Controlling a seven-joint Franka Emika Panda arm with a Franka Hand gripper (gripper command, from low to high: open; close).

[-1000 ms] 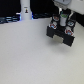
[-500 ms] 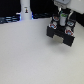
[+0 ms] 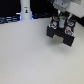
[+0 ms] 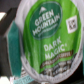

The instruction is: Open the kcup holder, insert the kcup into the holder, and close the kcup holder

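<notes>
Filling nearly all of wrist view: kcup (image 4: 47, 42), round green foil top w/ white rim, white print "GREEN MOUNTAIN" in an oval badge, "DARK MAGIC" below, small white square mark near rim. Lid is seen at an angle by wrist cam, so it shows as a tall, tilted oval; cup body behind lid not visible. Print sits tilted, not level in frame. Dark, partly teal-lit surface shows beside lid; identity unclear.

Exterior view: kcup shows small, white w/ green top, between gripper's fingers. Gripper (image 3: 61, 22) hangs directly over kcup holder (image 3: 59, 36), a black boxy unit w/ stepped front, at exterior view's right, far side of table (image 3: 30, 57). Fingers reach down to holder's top; contact vs. small gap can't tell.

Jaws: spread not readable in either view; they grip kcup. Kcup sits between jaws, centred under wrist cam.

Other: white bottle-like post (image 3: 25, 10) well apart, toward exterior view's left, at rear.
</notes>
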